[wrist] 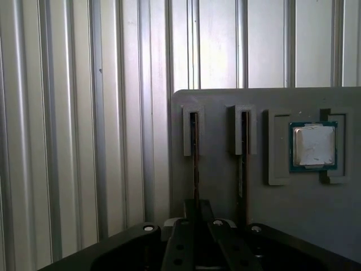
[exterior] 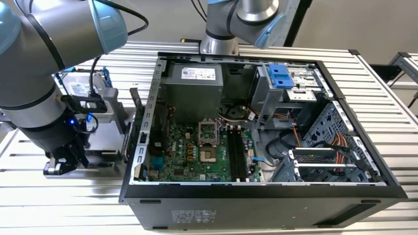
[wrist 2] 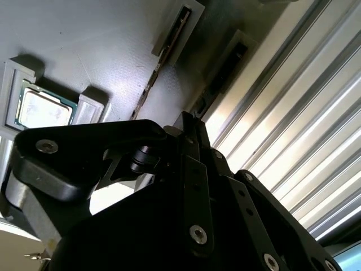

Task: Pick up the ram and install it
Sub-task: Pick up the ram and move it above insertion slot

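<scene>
Two thin ram sticks stand on edge in slots of a grey holder block (wrist: 225, 197). One ram stick (wrist: 195, 147) runs straight into my gripper (wrist: 197, 217), which sits over its near end. The other ram stick (wrist: 243, 152) lies parallel beside it, clear of the gripper. In the second wrist view the same ram stick (wrist 2: 169, 48) ends at the black gripper (wrist 2: 189, 121). In the exterior view the gripper (exterior: 65, 164) is low over the holder (exterior: 104, 142), to the exterior view's left of the open computer case. The motherboard's black slots (exterior: 238, 156) lie inside the case.
A square silver CPU chip (wrist: 313, 145) rests in a pocket of the holder. A hard drive with a blue frame (exterior: 81, 85) stands behind the holder. The case wall (exterior: 140, 142) rises between holder and motherboard (exterior: 189, 152). Ribbed metal table (wrist: 84, 141) surrounds everything.
</scene>
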`<state>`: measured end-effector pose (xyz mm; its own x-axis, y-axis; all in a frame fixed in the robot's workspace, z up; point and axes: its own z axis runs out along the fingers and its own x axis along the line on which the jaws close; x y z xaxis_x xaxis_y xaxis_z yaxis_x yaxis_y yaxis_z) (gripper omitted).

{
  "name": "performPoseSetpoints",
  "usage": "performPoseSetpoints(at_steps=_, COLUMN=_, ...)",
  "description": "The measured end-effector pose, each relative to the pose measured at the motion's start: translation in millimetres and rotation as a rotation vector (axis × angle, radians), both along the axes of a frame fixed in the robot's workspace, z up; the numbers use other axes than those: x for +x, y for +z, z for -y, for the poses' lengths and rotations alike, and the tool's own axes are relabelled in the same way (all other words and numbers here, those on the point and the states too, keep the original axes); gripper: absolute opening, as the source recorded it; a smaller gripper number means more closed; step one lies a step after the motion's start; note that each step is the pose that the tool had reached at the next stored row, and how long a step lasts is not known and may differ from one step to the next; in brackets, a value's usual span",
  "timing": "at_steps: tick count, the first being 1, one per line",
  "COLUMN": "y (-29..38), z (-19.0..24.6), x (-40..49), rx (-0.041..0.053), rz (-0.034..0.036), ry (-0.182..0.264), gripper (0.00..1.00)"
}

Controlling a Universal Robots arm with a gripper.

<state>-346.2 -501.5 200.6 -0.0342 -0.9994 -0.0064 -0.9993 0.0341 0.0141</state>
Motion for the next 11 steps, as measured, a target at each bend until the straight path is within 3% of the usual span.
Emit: performPoseSetpoints(at_steps=11, y=5.0, z=0.0, x=0.0, rx=-0.0001, rz=-0.0001, ry=0.000, gripper=0.00)
